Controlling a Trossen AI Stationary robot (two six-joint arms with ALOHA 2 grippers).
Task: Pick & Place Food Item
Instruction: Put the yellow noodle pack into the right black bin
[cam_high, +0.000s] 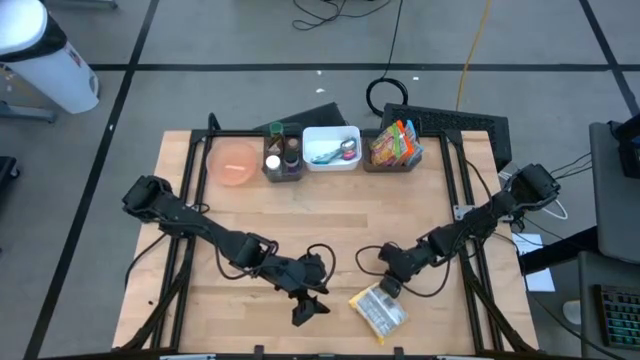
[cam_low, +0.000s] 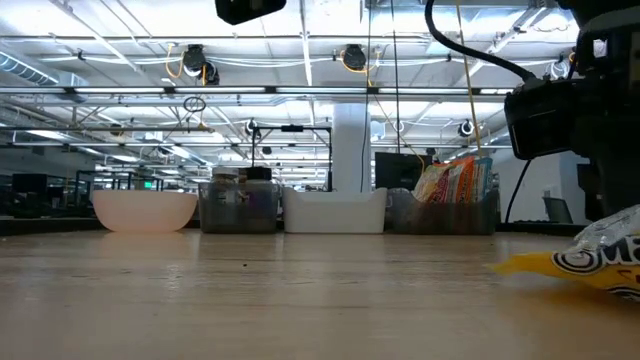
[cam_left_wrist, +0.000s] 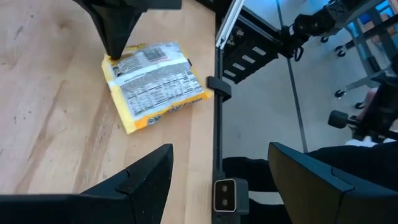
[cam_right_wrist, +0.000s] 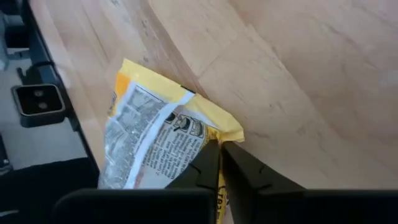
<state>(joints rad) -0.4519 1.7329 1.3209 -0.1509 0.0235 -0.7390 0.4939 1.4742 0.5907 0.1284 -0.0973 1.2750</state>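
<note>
Right gripper is clamped shut on the edge of the yellow snack packet, fingers pinched together on the wrapper's corner. Packet lies flat on the wooden table at the near edge, right of centre, label side with the printed nutrition panel facing up. Left gripper sits just left of the packet, near the table's near edge, fingers spread wide with nothing between them. Along the far edge, left to right: pink bowl, dark bin with bottles, white bin, dark bin of colourful packets. Low view shows the packet resting on the wood at far right.
</note>
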